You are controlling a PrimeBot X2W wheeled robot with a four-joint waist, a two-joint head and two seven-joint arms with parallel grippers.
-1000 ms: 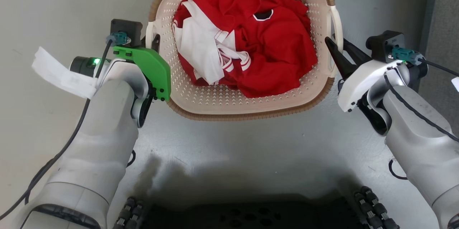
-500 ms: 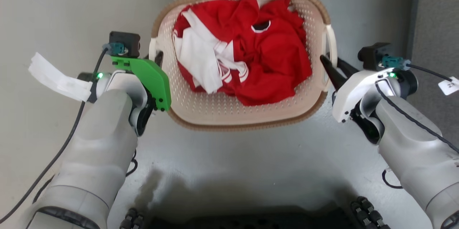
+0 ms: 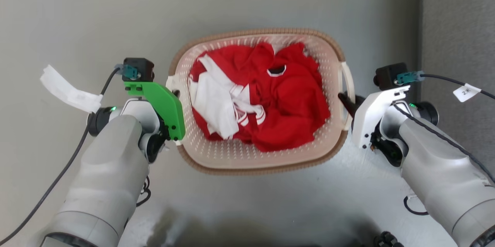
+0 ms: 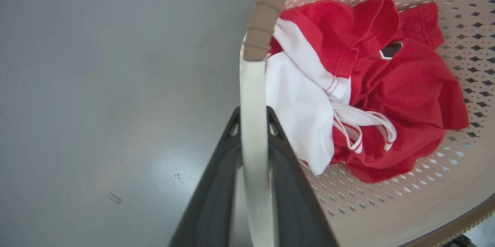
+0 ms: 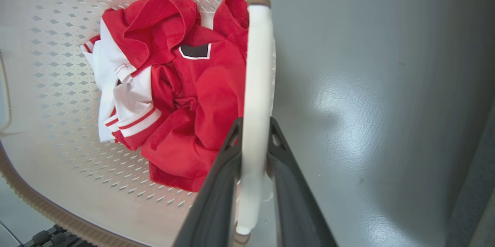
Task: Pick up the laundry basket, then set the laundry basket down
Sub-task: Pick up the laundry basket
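The laundry basket [image 3: 255, 32] is cream-white and perforated, with a brown woven-look rim. It sits in the middle of the head view, holding red and white clothes [image 3: 270, 96]. My left gripper [image 3: 174, 94] is at its left side handle. In the left wrist view the left gripper [image 4: 253, 123] has both dark fingers shut on the white loop handle [image 4: 252, 84]. My right gripper [image 3: 344, 100] is at the right side handle. In the right wrist view the right gripper [image 5: 253, 127] is shut on that white loop handle [image 5: 257, 65]. Whether the basket touches the floor I cannot tell.
Smooth grey floor [image 3: 96, 15] surrounds the basket. A darker grey surface [image 3: 460, 26] runs along the right edge. A white paper tag [image 3: 67, 89] hangs by my left wrist. A wheel of my base [image 3: 383, 239] shows at the bottom right.
The head view has shifted: the basket and both arms now look smaller and sit lower in the picture, and my dark base has almost left the bottom edge. Both grippers stay at the handles.
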